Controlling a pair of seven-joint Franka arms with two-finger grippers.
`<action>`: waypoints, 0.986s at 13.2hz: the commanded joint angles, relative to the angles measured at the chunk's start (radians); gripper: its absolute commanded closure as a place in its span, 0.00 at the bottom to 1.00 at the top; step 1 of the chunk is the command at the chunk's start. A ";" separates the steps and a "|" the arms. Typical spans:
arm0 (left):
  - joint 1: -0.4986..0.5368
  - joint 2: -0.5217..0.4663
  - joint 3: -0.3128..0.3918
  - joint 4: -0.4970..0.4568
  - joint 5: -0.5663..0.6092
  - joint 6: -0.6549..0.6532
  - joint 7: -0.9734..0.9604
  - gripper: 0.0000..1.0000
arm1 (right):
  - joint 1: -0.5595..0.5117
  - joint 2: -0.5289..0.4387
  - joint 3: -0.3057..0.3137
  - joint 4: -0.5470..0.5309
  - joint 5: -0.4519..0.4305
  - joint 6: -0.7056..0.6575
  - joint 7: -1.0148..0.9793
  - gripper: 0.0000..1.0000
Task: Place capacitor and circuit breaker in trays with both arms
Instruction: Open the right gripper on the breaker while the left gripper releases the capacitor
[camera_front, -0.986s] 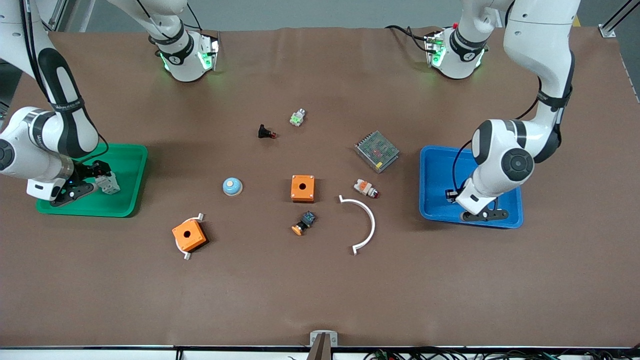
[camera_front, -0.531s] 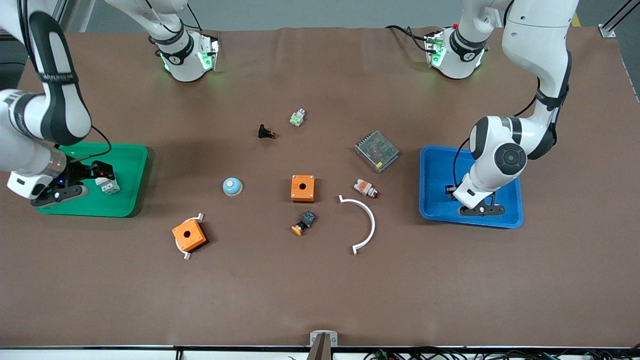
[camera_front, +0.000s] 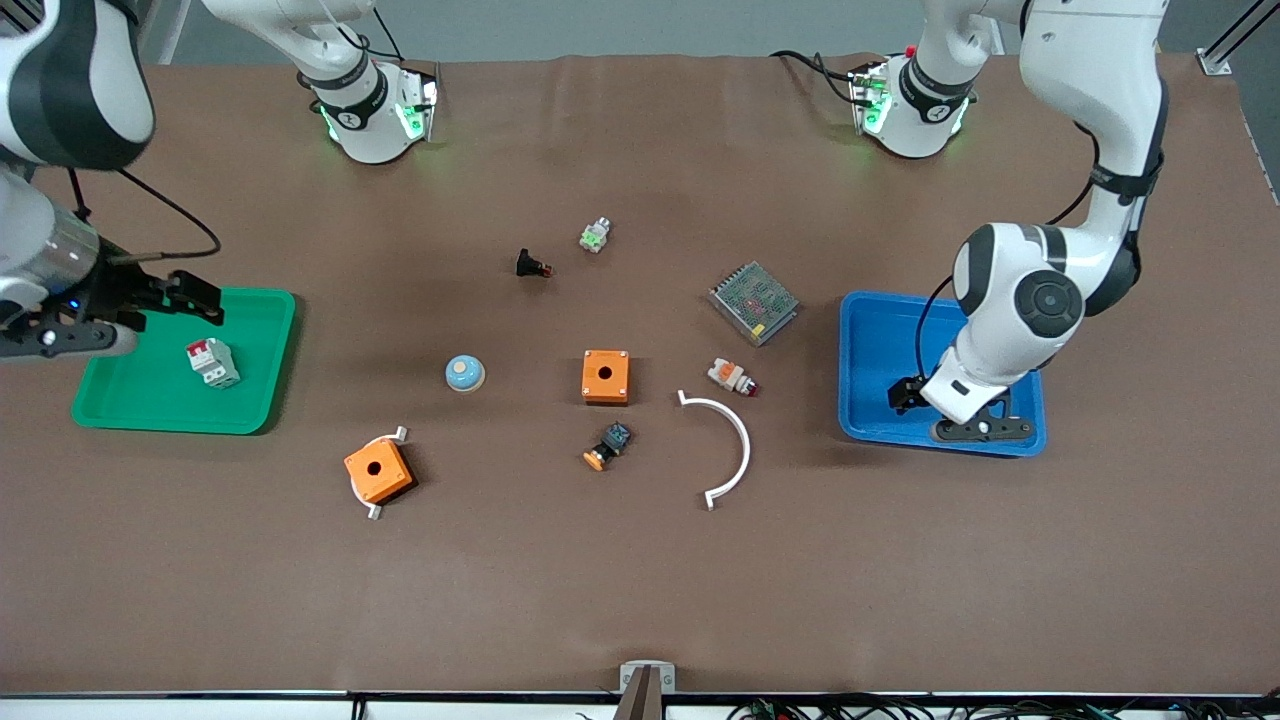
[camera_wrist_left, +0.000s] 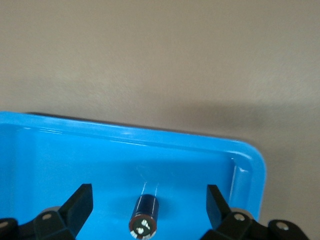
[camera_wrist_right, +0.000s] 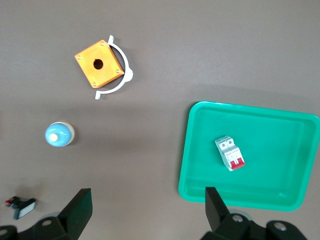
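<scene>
The circuit breaker (camera_front: 212, 362), white-grey with a red switch, lies in the green tray (camera_front: 270, 300) at the right arm's end of the table; it also shows in the right wrist view (camera_wrist_right: 230, 153). My right gripper (camera_front: 160, 300) is open and empty, raised over the tray's edge (camera_wrist_right: 190, 150). The capacitor (camera_wrist_left: 145, 220), a tiny black cylinder with a pale end, lies on its side in the blue tray (camera_wrist_left: 150, 137). My left gripper (camera_wrist_left: 148, 200) is open just above it, one finger on either side, not touching. In the front view the left gripper (camera_front: 930, 410) is over the blue tray (camera_front: 860, 300) and the capacitor is hidden.
Mid-table lie an orange box (camera_front: 605, 376), an orange box in a white ring (camera_front: 378, 470), a blue dome (camera_front: 465, 373), a white arc (camera_front: 725, 445), a mesh-topped module (camera_front: 754, 302), a black push-button with orange cap (camera_front: 608, 446) and several small parts.
My right gripper has let go of the circuit breaker, leaving it in the green tray, and has risen away. My left gripper has shifted slightly over the blue tray.
</scene>
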 joint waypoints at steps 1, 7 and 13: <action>0.035 -0.026 -0.007 0.125 0.007 -0.188 0.008 0.00 | -0.003 -0.063 -0.010 0.030 0.013 -0.064 0.013 0.00; 0.065 -0.036 -0.004 0.389 0.004 -0.445 -0.007 0.00 | -0.001 -0.077 -0.011 0.248 0.021 -0.265 0.025 0.00; 0.066 -0.188 0.002 0.407 0.017 -0.496 -0.019 0.00 | -0.001 -0.068 -0.013 0.251 0.038 -0.261 0.063 0.00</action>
